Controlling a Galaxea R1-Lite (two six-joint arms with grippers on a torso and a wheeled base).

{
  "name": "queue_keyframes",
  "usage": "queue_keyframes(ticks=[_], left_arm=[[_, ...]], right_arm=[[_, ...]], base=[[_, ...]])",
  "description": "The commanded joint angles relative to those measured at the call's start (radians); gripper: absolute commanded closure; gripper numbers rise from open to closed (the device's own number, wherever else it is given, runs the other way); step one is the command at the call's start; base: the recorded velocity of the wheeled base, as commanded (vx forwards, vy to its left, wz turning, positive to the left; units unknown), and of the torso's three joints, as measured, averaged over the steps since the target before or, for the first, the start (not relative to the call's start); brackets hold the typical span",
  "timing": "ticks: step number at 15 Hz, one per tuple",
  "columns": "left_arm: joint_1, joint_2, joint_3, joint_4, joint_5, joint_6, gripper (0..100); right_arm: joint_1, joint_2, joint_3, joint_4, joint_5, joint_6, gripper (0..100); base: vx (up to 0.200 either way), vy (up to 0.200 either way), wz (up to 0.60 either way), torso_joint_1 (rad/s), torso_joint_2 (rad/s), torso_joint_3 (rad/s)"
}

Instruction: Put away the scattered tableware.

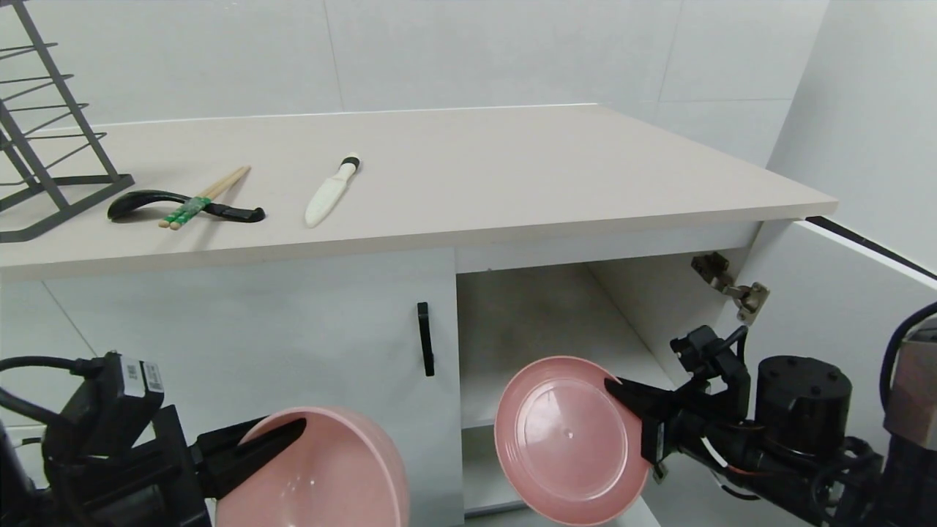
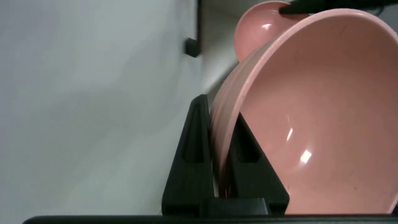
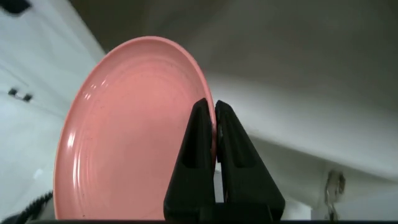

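Observation:
My left gripper (image 1: pixel 289 432) is shut on the rim of a pink bowl (image 1: pixel 329 476), held low in front of the closed cabinet door (image 1: pixel 256 337); its fingers (image 2: pixel 205 143) clamp the bowl's wall (image 2: pixel 311 112). To its right, the right gripper (image 1: pixel 618 388) is shut on the edge of a pink plate (image 1: pixel 567 439), held upright before the open cabinet compartment (image 1: pixel 542 322). Black fingers (image 3: pixel 214 143) pinch the plate (image 3: pixel 130 124) at its rim. On the countertop (image 1: pixel 512 168) lie a black spoon (image 1: pixel 146 201), chopsticks (image 1: pixel 205 196) across it, and a white knife (image 1: pixel 329 192).
A dark wire dish rack (image 1: pixel 44 146) stands at the counter's far left. The cabinet's right door (image 1: pixel 842 293) is swung open, with its hinge (image 1: pixel 732 285) showing. A black handle (image 1: pixel 424 338) is on the closed left door. A shelf (image 1: pixel 505 388) divides the open compartment.

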Motion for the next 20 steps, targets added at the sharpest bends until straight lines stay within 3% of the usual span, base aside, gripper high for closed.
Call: queue_keyframes(ticks=[1,2,4,7,12,20], left_arm=[[0.011,0.003,-0.009,-0.001,0.019,-0.003,100],[0.005,0.004,-0.018,0.001,0.076,-0.003,100],[-0.003,0.010,-0.029,-0.001,0.107,-0.007,100],[-0.006,0.007,-0.016,0.002,0.105,-0.009,100],[-0.024,0.004,-0.012,0.002,0.104,0.001,100],[-0.024,0.007,-0.012,0.007,0.105,0.001,100]], right_arm=[[-0.003,0.052,-0.046,0.000,0.000,0.007,100],[-0.006,0.090,-0.075,0.000,0.000,0.010,100],[-0.030,0.114,-0.145,0.000,0.008,0.057,100],[-0.055,0.156,-0.243,0.000,0.011,0.180,100],[-0.118,0.315,-0.345,0.000,0.019,0.186,100],[-0.156,0.541,-0.622,0.000,0.040,0.186,100]], base=[[0.000,0.000,0.00,0.000,0.00,0.000],[0.000,0.000,0.00,0.000,0.00,0.000],[0.000,0.000,0.00,0.000,0.00,0.000],[0.000,0.000,0.00,0.000,0.00,0.000],[0.000,0.000,0.00,0.000,0.00,0.000],[0.000,0.000,0.00,0.000,0.00,0.000]])
